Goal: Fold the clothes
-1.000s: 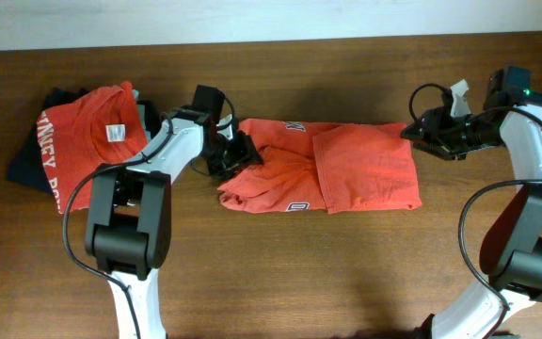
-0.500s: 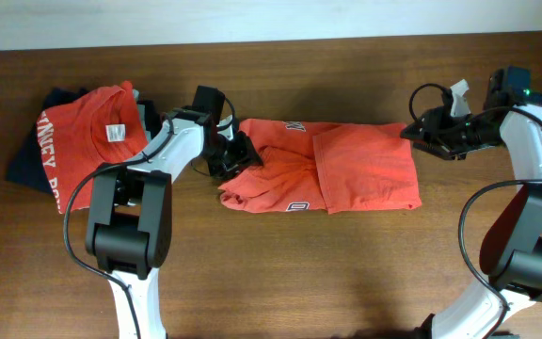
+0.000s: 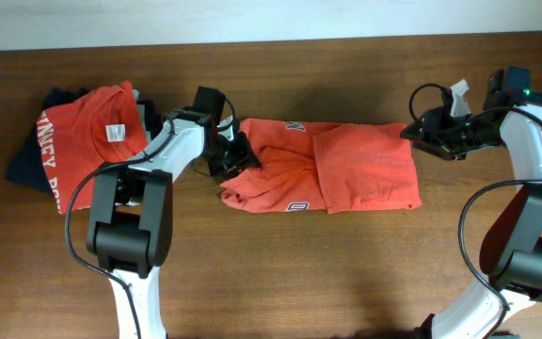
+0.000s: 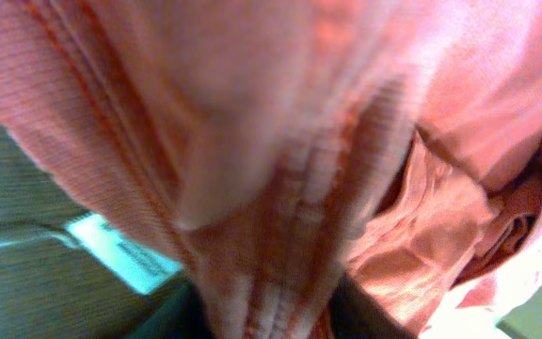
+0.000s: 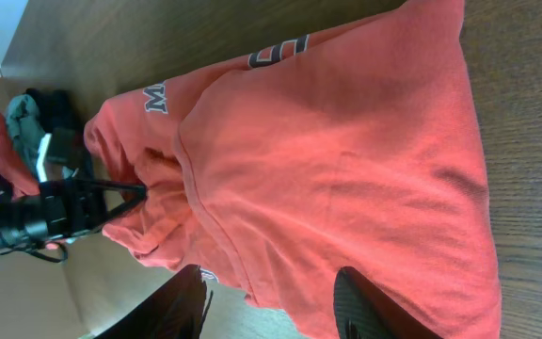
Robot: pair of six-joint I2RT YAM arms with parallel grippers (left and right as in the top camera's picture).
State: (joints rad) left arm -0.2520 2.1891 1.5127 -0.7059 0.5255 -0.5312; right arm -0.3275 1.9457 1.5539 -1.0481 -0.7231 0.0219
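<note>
Locate the orange-red T-shirt [image 3: 346,165] at table centre, lying lengthwise and part-folded, with a flat panel over its right half and rumpled cloth at its left end. Note navy-and-white lettering only in fragments along the far and near edges; not legible.

Locate the left gripper [image 3: 238,153] at that rumpled left end, against the cloth. Cannot tell from any view whether clamped on the fabric or merely touching it. In the left wrist view, only blurred orange-red cloth close to the lens, fingers all but hidden, plus an unidentifiable pale teal patch [image 4: 111,250] at lower left.

Locate the right gripper [image 3: 414,134] at the shirt's far right corner. Read as open, with fingers [image 5: 365,306] spread apart and nothing clamped between.

Find a second orange-red T-shirt [image 3: 83,141], white neck tag [image 3: 114,133] up, at far left atop a largely covered navy garment [image 3: 24,165].

Underneath, a dark brown wood-grain table [image 3: 346,273]; beyond its far edge, a pale strip of wall [image 3: 252,19], cut off by the frame.
</note>
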